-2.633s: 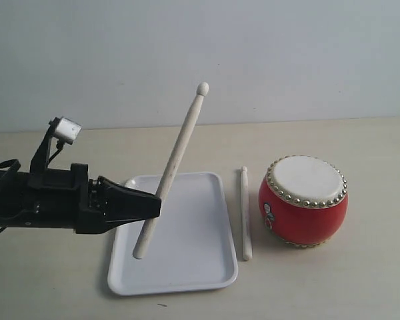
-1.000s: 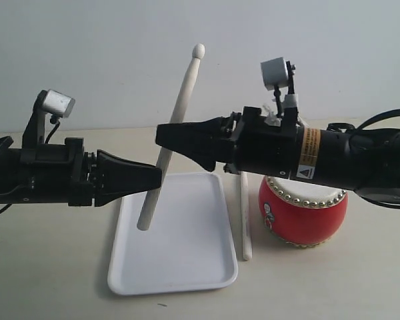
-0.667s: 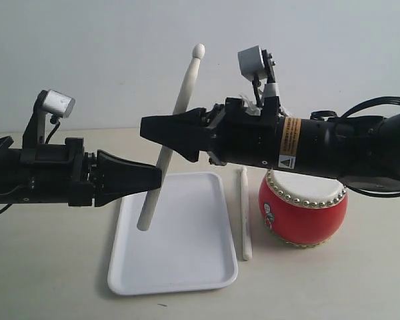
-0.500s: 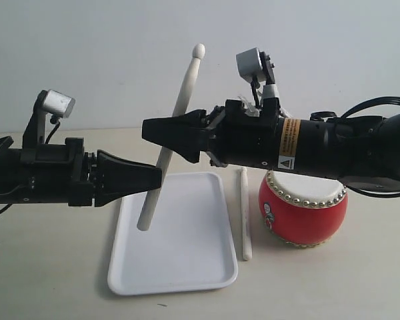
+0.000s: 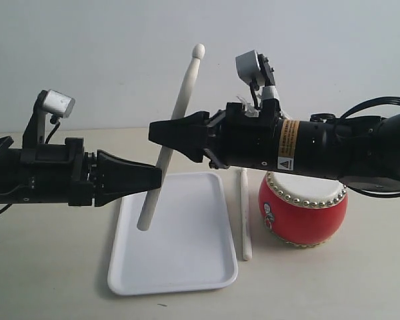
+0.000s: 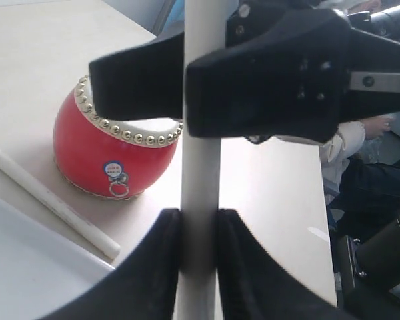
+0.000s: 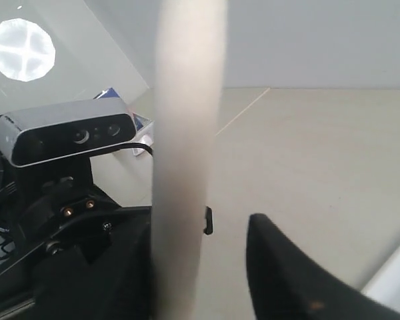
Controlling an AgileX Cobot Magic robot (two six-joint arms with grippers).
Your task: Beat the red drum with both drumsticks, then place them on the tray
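Eased back slightly: right jaws — open astride drumstick (left jaws clamp it lower down).

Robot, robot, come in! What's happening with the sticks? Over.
Left gripper shut on one stick, tilted over tray. Right gripper open around same stick. Other stick lies between tray and drum.

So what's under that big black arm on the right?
A squat glossy red drum, its cream top partly covered by the black arm, beside a pale wooden stick.
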